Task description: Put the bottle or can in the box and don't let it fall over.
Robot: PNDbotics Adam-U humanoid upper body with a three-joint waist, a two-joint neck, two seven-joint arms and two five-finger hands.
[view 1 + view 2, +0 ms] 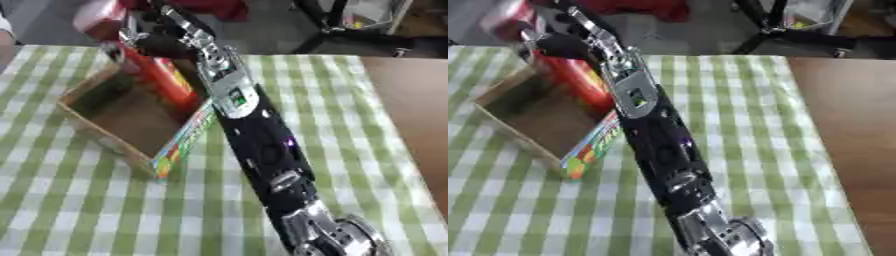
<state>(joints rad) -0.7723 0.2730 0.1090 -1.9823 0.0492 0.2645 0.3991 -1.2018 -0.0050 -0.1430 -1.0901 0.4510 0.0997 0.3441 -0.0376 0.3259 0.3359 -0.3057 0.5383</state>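
We saw the open box (131,117) sitting on the checked tablecloth (79,210) near the table's far edge, its inside bare, with free cloth to its near side and to the right. Our right arm (258,145) crossed the table diagonally from the lower right. Our right hand (157,37) had its fingers open, letting go of a red can (162,75), which stood tilted at the box's far right corner; we could not tell whether its base touched the box floor. It looked blurred, with a yellow patch.
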